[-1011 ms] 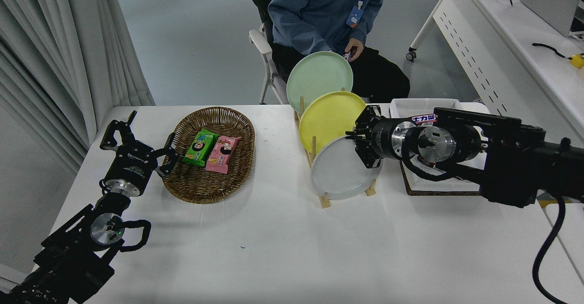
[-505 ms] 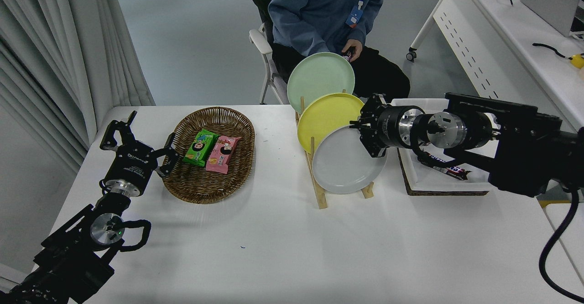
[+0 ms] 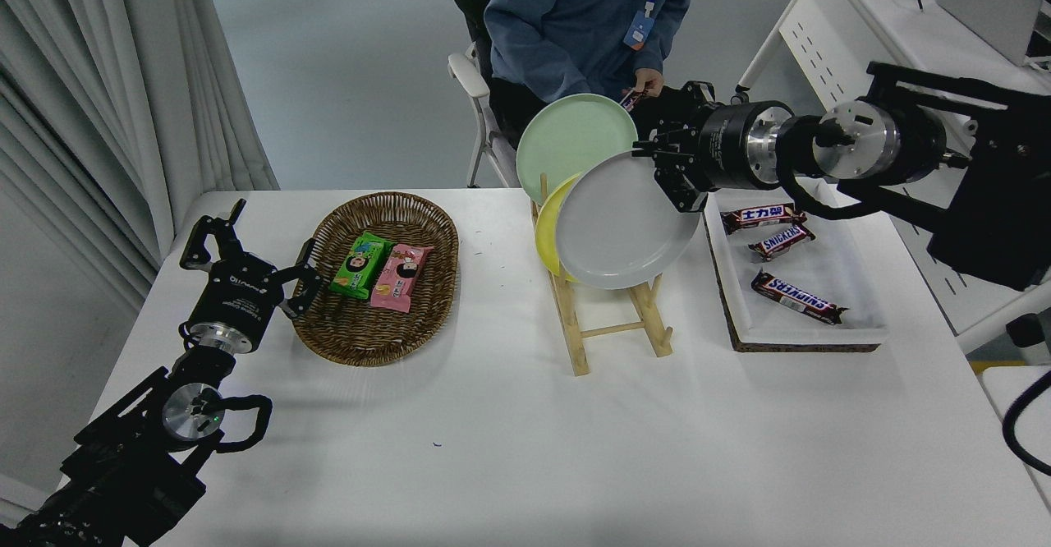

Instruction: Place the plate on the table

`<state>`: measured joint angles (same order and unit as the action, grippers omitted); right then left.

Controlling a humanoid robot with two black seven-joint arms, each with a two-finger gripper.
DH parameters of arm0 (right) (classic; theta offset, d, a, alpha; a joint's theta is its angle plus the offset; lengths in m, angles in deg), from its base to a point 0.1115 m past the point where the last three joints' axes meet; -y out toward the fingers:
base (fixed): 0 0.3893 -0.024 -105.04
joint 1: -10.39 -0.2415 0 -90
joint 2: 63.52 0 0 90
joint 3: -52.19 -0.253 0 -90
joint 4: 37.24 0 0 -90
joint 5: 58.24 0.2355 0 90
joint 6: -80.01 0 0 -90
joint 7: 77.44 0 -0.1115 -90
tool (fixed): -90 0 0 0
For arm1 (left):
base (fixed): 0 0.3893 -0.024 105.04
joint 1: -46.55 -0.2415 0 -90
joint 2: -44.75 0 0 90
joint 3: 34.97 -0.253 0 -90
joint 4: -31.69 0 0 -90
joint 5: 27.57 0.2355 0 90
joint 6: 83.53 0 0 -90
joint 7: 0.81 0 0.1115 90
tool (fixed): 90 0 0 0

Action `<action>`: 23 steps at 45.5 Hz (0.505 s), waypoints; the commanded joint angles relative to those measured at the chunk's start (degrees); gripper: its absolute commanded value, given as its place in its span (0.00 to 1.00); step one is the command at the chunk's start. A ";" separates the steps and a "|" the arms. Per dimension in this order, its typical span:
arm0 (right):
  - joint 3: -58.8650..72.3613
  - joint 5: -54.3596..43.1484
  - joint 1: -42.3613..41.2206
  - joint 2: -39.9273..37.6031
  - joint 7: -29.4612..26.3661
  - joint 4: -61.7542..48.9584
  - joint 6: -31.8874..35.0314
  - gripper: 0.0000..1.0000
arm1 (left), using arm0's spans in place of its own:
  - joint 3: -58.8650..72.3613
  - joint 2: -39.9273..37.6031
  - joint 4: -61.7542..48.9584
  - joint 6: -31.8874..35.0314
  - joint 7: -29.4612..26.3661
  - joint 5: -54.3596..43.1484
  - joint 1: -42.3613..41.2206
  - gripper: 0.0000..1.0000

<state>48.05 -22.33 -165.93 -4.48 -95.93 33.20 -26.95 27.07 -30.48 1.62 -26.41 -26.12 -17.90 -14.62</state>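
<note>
On my far left the left pincer (image 3: 250,264) sits parked with its fingers spread, just beside the wicker basket (image 3: 378,276) that holds two snack packs. Moving right, I see the wooden rack (image 3: 612,329) with its front slot vacant; the yellow plate (image 3: 548,231) and the pale green plate (image 3: 575,140) stand in it behind. The plate (image 3: 628,220) I want is off the rack, held up in the air, tilted, in front of the yellow one. My right pincer (image 3: 675,173) is pinching its upper right rim. Further right lies the white tray (image 3: 821,337) with chocolate bars. I judge the pickup done and the lift clear of the rack. What remains is carrying the plate over a bare stretch of the counter (image 3: 525,448), laying it flat and letting go.
</note>
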 commanded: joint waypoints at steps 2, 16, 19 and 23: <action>-7.64 5.39 -0.51 0.02 -0.68 3.64 -6.16 0.00 | 0.01 0.00 -0.07 0.01 0.00 0.00 0.00 1.00; -14.76 10.85 8.27 4.94 -0.68 3.74 -10.29 0.00 | 0.01 0.00 0.01 0.01 0.00 0.00 0.00 1.00; -17.04 11.02 11.09 5.99 -0.68 3.91 -12.13 0.00 | 0.01 0.00 0.01 0.01 0.00 0.00 0.00 1.00; -19.77 11.55 14.43 7.40 -0.59 4.44 -14.86 0.00 | 0.01 0.00 0.01 0.01 0.00 0.00 0.00 1.00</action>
<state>35.00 -13.06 -159.15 -0.80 -96.55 36.67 -36.07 27.08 -30.48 1.59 -26.39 -26.12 -17.90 -14.62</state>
